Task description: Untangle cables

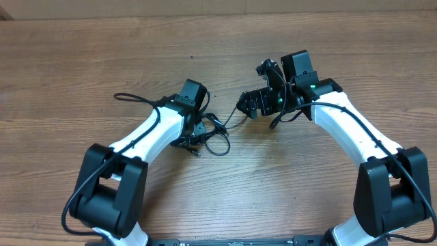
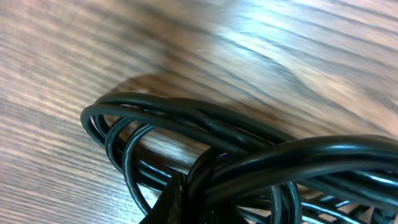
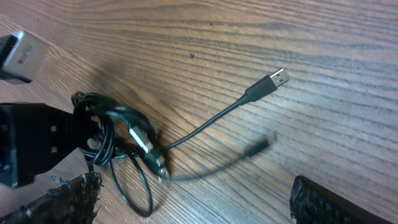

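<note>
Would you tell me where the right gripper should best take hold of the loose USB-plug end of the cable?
Probably grip the black plug body behind the metal tip, from above, fingers across it: it lies flat, straight, clear of the bundle the left gripper holds.

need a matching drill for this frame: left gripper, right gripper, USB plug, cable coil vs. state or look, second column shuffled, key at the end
Things:
1. left gripper
2. right gripper
3. USB plug
4. cable coil

States:
A. open, holding nothing
B. silver tip at the end of a strand that runs out of the loops
C. black loops bunched together
D. shut on the loops

Pairs: 1-D, 2-A, 3-B, 4-C
</note>
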`<state>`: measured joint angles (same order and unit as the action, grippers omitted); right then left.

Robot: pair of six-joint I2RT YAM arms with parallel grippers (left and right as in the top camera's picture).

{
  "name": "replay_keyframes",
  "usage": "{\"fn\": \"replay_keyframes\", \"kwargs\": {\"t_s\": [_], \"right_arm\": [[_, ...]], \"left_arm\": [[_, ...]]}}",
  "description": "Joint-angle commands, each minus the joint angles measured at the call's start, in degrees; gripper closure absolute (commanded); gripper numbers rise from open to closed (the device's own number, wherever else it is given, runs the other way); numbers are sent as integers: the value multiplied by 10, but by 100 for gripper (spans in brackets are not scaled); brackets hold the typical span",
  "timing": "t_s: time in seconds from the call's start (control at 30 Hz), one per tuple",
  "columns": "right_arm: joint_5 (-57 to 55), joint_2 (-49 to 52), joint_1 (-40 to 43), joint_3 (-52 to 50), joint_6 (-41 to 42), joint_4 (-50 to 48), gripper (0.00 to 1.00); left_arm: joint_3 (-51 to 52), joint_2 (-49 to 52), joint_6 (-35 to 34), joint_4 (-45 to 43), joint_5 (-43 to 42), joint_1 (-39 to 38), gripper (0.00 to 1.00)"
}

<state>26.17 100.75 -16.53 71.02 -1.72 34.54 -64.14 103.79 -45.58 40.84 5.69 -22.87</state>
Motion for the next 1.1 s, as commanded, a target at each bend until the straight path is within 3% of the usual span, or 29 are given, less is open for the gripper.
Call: {"fn": "replay_keyframes", "kwargs": {"t_s": [0.0,0.1,0.2,0.43,0.73,0.9,1.0,1.07], "right_arm": [[23,-10,-1,13,-35,8,3],[67,-10,-2,13,-95,22,5],[108,-10,-3,13,-145,35,8],[151,-10,-5,13,-182,48,15],[180,-12,-5,14,-145,48,23],[205,-20,-5,23,-131,48,25],[235,-24,-5,28,-131,48,25],[234,-25,-5,31,-131,48,25]], "left_arm": [[-25,-74,217,3,-46,0,96],[-35,-111,380,22,-79,0,96],[-38,-151,447,35,-80,0,96],[-38,-211,451,36,-38,0,96],[-38,-212,389,53,27,0,96],[-38,-212,388,51,35,0,96],[-38,-212,432,50,6,0,96],[-38,-212,498,51,-51,0,96]]}}
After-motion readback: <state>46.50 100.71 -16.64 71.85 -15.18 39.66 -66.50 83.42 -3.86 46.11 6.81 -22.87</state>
